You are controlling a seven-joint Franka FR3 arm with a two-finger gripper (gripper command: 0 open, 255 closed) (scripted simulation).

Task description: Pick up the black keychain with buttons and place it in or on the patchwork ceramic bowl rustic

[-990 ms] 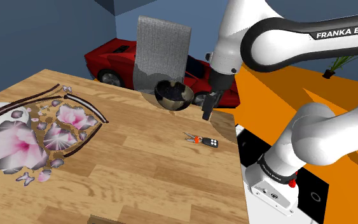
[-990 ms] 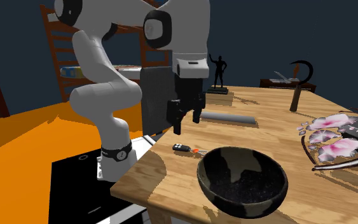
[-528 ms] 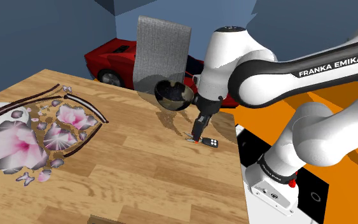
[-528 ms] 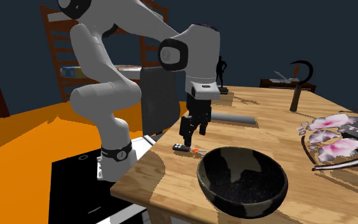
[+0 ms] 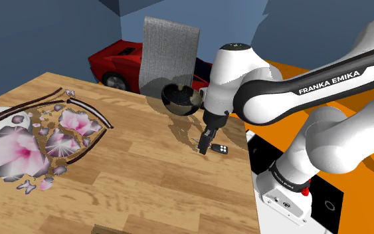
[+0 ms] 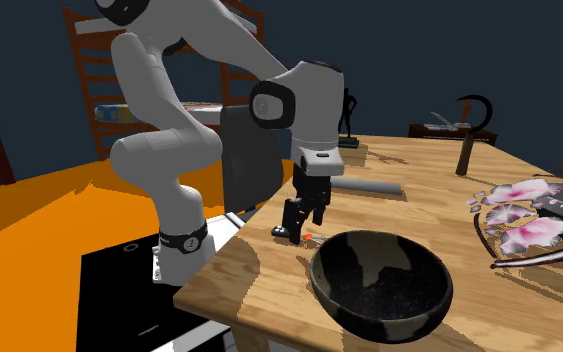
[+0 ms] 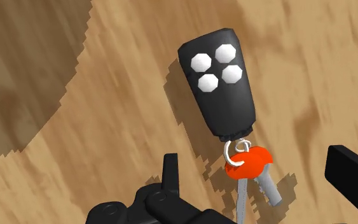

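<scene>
Pale wooden tabletop point(image 5: 145, 179) carrying everything. Dark, mottled round ceramic bowl point(image 6: 381, 283) standing near the work, holding nothing as far as can be seen. All-black two-finger tool point(image 5: 206, 147) low over the wood, fingers spread, pinching nothing. Black keychain point(image 7: 219, 83) with four white buttons and a red-headed key lying flat, ring end between the fingers, untouched. Judged barely begun: closing, lifting, carrying across and releasing all left to do.
</scene>
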